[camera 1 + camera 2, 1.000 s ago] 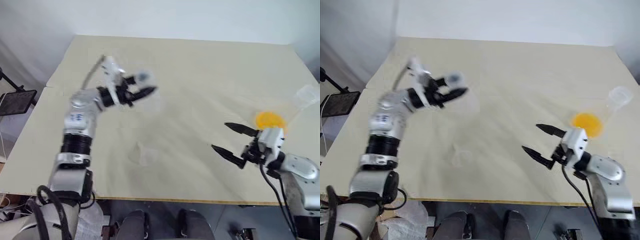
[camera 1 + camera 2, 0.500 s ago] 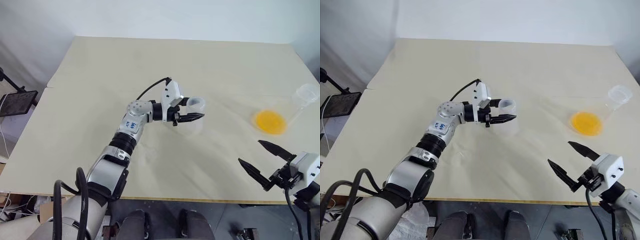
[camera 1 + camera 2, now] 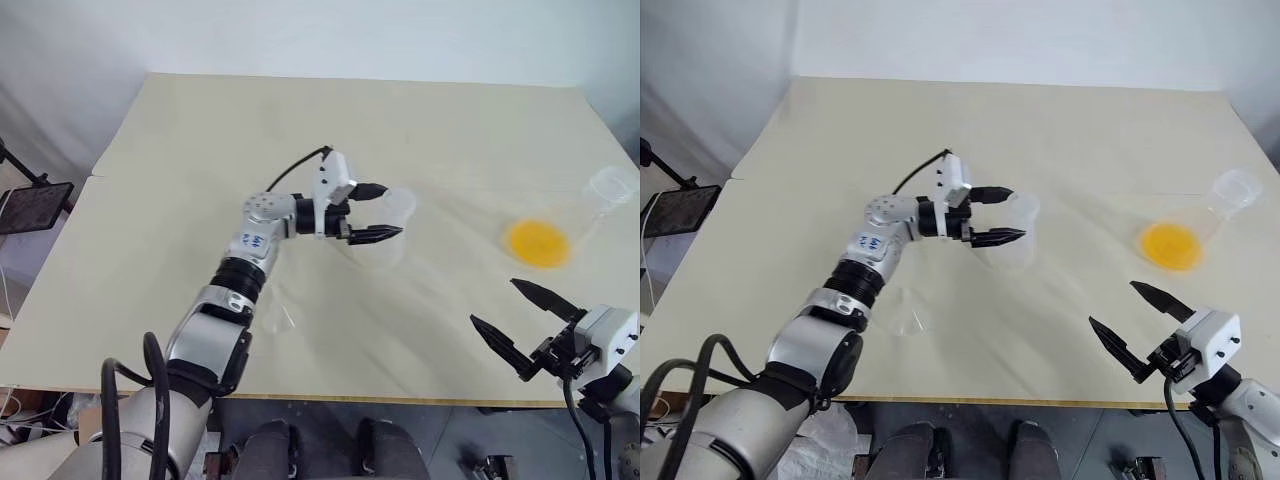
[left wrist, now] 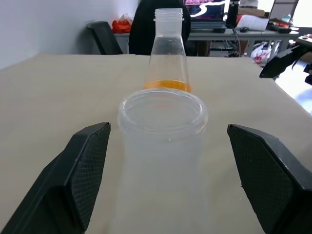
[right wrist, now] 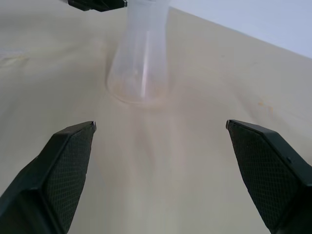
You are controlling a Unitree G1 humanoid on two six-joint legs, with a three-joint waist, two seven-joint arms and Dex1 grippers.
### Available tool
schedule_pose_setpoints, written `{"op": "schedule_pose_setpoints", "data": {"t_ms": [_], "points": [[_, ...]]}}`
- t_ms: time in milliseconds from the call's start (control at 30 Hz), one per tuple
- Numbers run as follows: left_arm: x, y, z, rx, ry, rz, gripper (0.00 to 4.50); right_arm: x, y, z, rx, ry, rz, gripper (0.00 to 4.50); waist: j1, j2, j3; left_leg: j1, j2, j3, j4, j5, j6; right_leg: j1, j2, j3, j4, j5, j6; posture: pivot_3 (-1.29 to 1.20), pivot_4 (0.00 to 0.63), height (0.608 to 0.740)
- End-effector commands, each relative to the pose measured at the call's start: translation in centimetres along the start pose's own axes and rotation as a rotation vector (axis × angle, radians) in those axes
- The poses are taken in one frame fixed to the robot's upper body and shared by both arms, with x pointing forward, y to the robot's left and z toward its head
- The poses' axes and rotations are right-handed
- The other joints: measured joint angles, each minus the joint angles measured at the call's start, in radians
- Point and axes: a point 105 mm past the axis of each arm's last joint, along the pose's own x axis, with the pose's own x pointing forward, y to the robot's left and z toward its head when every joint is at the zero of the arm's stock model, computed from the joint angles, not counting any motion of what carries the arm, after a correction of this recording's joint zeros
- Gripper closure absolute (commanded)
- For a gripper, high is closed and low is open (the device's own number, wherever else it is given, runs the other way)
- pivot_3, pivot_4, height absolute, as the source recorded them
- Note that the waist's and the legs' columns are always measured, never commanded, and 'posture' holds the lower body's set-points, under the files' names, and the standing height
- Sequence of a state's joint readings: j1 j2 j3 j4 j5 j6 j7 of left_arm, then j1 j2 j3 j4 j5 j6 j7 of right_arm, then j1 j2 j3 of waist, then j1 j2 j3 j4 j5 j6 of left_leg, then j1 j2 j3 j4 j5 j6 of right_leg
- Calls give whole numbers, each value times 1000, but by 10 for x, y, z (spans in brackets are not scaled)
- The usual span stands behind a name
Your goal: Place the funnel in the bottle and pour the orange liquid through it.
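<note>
The left gripper (image 3: 378, 212) stands apart around the bottle's (image 3: 388, 228) neck, fingers clear of it, mid-table. The funnel (image 3: 902, 312) lies nearer the front edge. The right gripper (image 3: 518, 321) gapes empty near the front right corner. The orange liquid (image 3: 540, 243) sits in a flask (image 3: 590, 208) by the table's (image 3: 300, 110) right edge.

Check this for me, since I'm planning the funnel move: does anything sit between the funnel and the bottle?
Nothing visible lies on the table between the funnel and the bottle. The left gripper straddles the bottle's neck with its fingers open, but the mouth is uncovered from above.
</note>
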State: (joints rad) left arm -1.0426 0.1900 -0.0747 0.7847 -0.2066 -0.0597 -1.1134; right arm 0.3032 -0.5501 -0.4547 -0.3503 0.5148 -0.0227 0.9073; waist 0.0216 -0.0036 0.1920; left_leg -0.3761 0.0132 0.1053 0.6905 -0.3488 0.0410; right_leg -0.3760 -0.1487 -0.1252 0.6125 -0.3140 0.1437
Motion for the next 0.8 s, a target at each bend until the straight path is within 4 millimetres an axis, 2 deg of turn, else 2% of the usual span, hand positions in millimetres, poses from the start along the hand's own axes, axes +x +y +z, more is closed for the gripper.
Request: {"op": "schedule_pose_setpoints", "data": {"t_ms": [33, 100, 233, 300, 400, 467, 600, 667, 800], "points": [[-26, -1, 11, 36, -42, 8, 466, 7, -4, 9, -41, -32, 44, 0, -2, 0, 0, 0, 0, 0, 0, 0, 0, 0, 0, 0, 0, 0, 0, 0, 150, 740], [-40, -3, 17, 77, -67, 24, 466, 10, -6, 11, -47, -39, 66, 0, -1, 0, 0, 0, 1, 0, 0, 0, 0, 0, 0, 0, 0, 0, 0, 0, 150, 740], [-82, 3, 27, 116, -81, 173, 466, 25, -4, 18, -46, -70, 146, 0, 1, 0, 0, 0, 3, -2, 2, 0, 0, 0, -1, 0, 2, 0, 0, 0, 150, 740], [-114, -2, 29, 132, -75, 272, 91, 37, 4, 22, -37, -88, 229, 0, 1, 0, 0, 0, 3, -3, 2, 0, 0, 0, -1, 0, 3, 0, 0, 0, 150, 740], [-151, -16, 28, 133, -55, 406, 8, 48, 14, 25, -34, -91, 345, 0, -14, 1, 0, 1, 4, -3, 1, 0, 0, 0, -2, 0, 4, 0, 0, 0, 150, 740], [-182, -31, 18, 125, -16, 526, 8, 55, 21, 24, -55, -78, 425, 0, -18, 1, 0, 1, 5, -5, 1, 0, 0, 0, -2, -1, 6, 0, 0, 0, 150, 740], [-240, -79, -9, 19, 104, 730, 8, 72, 35, 27, -89, -87, 591, 0, -25, 1, 0, 1, 5, -6, 2, 0, 0, 1, -3, -1, 6, 0, 0, 0, 150, 740], [-256, -102, -15, -14, 152, 783, 8, 75, 39, 28, -102, -90, 646, 0, -22, 1, 0, 1, 5, -6, 2, -1, 0, 1, -3, -1, 5, 0, 0, 0, 150, 740], [-272, -141, -22, -67, 233, 857, 8, 77, 43, 29, -106, -90, 713, 0, -1, 1, 0, 1, 4, -10, 4, -2, 0, 5, -5, -3, 3, 0, -1, 0, 150, 740]]}}
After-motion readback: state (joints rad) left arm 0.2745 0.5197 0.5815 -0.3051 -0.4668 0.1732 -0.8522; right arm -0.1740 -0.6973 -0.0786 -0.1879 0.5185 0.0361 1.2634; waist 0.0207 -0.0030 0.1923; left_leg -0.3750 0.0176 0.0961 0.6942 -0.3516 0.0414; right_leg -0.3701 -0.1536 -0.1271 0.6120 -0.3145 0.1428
